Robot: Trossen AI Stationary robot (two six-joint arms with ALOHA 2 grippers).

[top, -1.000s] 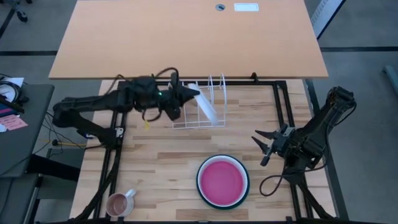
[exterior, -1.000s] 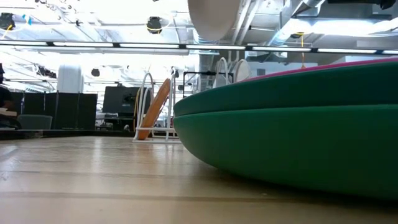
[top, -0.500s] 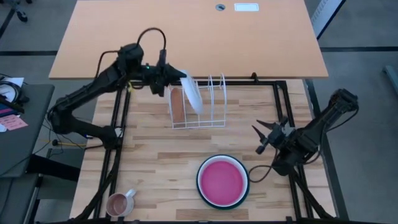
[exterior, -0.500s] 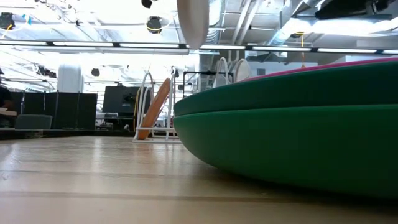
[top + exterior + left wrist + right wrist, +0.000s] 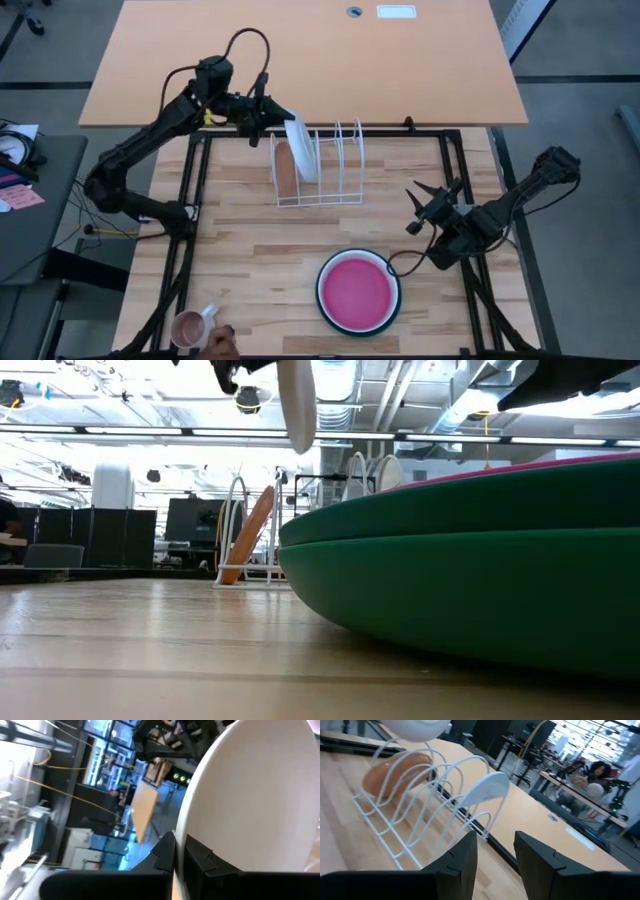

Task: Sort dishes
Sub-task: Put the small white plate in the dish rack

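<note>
Left end effector (image 5: pixel 268 117) is clenched on the white plate (image 5: pixel 300 150), held edge-on above the rack (image 5: pixel 320 185), prob. to drop it into a slot next to the orange plate (image 5: pixel 285 167). Vs a sec ago it's moved sideways and turned upright. Right end effector (image 5: pixel 428 205) hangs half-open w/ nothing in it, near the pink plate (image 5: pixel 358 292).

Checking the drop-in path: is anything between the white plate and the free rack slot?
Nothing visible. The left pincer holds the white plate above the rack, beside the orange-brown plate already slotted.
</note>
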